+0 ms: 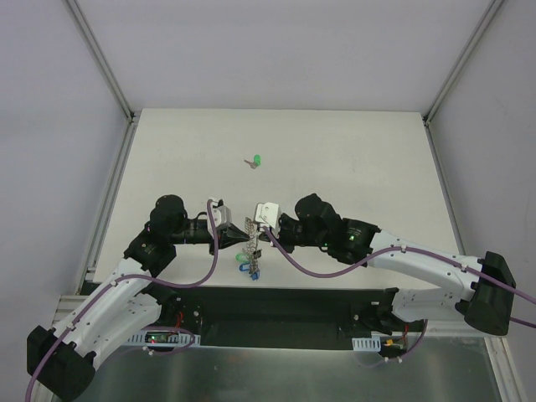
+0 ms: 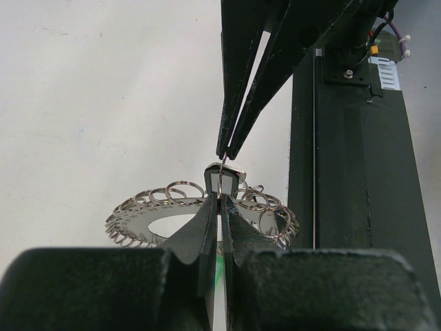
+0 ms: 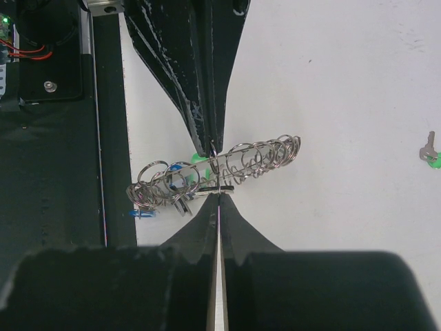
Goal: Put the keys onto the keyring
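Observation:
The keyring [image 1: 252, 229] hangs upright above the table's near edge, between my two grippers. In the left wrist view it is a flat grey ring [image 2: 141, 222] with wire loops round its rim. My left gripper [image 2: 219, 198] [image 1: 244, 224] is shut on the keyring's rim. My right gripper [image 3: 218, 196] [image 1: 259, 237] faces it, shut on a black-headed key [image 2: 224, 178] at one loop. Blue keys [image 1: 249, 267] [image 3: 142, 213] and a green key [image 3: 200, 158] dangle from the keyring. Another green key [image 1: 256, 160] [image 3: 431, 157] lies loose on the table farther back.
The white table [image 1: 335, 167] ends at a black base rail [image 1: 285, 306] just below the grippers. Grey walls and metal frame posts [image 1: 100, 63] enclose the far side and both flanks.

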Controlling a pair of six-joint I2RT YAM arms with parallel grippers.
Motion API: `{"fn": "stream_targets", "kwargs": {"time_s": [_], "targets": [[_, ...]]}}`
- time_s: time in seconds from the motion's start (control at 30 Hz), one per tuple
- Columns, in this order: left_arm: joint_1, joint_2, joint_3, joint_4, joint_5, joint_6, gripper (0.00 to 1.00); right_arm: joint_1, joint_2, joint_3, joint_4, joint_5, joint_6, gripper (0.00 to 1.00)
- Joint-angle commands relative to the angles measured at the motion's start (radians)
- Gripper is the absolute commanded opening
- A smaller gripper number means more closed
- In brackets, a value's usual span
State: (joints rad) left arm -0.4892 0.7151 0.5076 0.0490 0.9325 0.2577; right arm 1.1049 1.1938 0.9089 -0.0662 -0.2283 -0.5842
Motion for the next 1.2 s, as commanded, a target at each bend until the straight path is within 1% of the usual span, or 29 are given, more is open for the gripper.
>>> {"fn": "stream_targets", "kwargs": {"time_s": [0.0,0.33,0.57,0.83,1.0,1.13,1.17], "targets": [[0.006,-0.003,0.008,0.089,0.054,-0.008,0.00,0.000,-0.022,0.015,0.025,-0.031,0.000,0.01],[0.006,0.009,0.012,0.089,0.089,-0.011,0.00,0.000,-0.028,0.005,0.029,-0.074,-0.022,0.01],[0.006,0.040,0.020,0.089,0.178,-0.014,0.00,-0.002,-0.030,0.001,0.023,-0.091,-0.043,0.01],[0.006,0.060,0.026,0.089,0.236,-0.015,0.00,-0.002,-0.031,0.010,0.008,-0.123,-0.057,0.01],[0.006,0.069,0.029,0.089,0.236,-0.018,0.00,-0.002,-0.031,0.024,0.002,-0.140,-0.048,0.01],[0.006,0.057,0.026,0.089,0.197,-0.021,0.00,0.000,-0.031,0.025,0.011,-0.123,-0.017,0.01],[0.006,0.053,0.025,0.089,0.166,-0.026,0.00,-0.002,-0.033,0.025,0.011,-0.117,-0.013,0.01]]}}
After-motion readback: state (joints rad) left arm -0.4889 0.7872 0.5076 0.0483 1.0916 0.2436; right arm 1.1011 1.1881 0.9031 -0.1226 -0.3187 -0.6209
